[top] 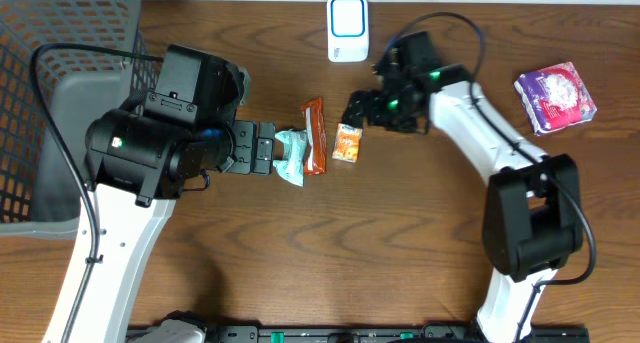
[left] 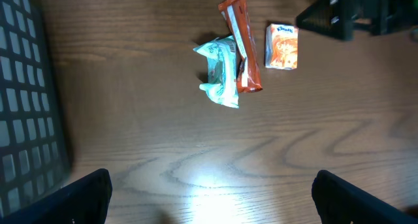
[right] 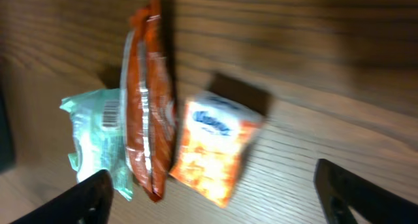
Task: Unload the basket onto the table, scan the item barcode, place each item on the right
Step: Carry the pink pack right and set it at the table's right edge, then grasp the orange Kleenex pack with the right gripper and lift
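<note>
1. A brown wooden table (top: 300, 253) is seen, with a grey basket (top: 60, 103) behind the left gripper (top: 268, 149).
2. Both grippers are held wide open, and nothing is gripped.
3. The orange tissue pack (top: 346, 143) lies just under the right gripper (top: 357, 111), between its fingers.
4. It should be pinched by its sides, so the barcode can be shown to the white box (top: 347, 28) just past that gripper, which is likely the scanner.
5. The snack wrapper (top: 314, 135) beside the pack should be left alone.
</note>
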Robot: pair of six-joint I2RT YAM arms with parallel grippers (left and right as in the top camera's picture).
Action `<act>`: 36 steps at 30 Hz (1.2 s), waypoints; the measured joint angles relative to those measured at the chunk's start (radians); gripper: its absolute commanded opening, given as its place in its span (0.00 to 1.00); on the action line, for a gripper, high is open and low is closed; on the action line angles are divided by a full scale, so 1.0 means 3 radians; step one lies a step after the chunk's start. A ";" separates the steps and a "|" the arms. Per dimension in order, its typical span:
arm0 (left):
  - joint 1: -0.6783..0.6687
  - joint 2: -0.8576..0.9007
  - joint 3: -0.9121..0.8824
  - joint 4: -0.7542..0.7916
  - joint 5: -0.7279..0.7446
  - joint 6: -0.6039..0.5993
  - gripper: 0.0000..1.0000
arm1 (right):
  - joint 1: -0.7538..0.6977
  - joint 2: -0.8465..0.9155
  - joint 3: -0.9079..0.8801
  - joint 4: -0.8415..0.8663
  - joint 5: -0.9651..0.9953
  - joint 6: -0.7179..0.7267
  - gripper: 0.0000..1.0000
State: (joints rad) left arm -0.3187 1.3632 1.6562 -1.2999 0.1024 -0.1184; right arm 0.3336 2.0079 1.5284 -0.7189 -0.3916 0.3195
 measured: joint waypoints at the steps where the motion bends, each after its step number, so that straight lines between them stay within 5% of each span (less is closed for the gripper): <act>1: 0.0000 0.0000 0.0000 0.0000 0.0000 0.0000 0.98 | 0.0069 0.0000 0.0000 0.0020 0.0060 -0.0003 0.89; 17: 0.0000 0.0000 0.0000 0.0000 0.0000 0.0000 0.98 | 0.0909 0.0001 0.0000 0.0076 0.1617 0.0371 0.61; 25: 0.0000 0.0000 0.0000 0.0000 0.0000 0.0000 0.98 | 0.0913 0.0235 0.0000 0.0103 0.1897 0.0415 0.59; 32: 0.0000 0.0000 0.0000 0.0001 0.0001 0.0000 0.98 | 0.0923 0.0484 0.0000 0.0080 0.1984 0.0392 0.36; 36: 0.0000 0.0001 0.0000 -0.0001 0.0000 0.0000 0.98 | 0.0930 0.0484 0.0001 -0.0015 0.2132 0.0389 0.32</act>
State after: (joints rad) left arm -0.3187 1.3636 1.6562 -1.3003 0.1024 -0.1184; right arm 0.6125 2.1532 1.5288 -0.7235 0.2481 0.4362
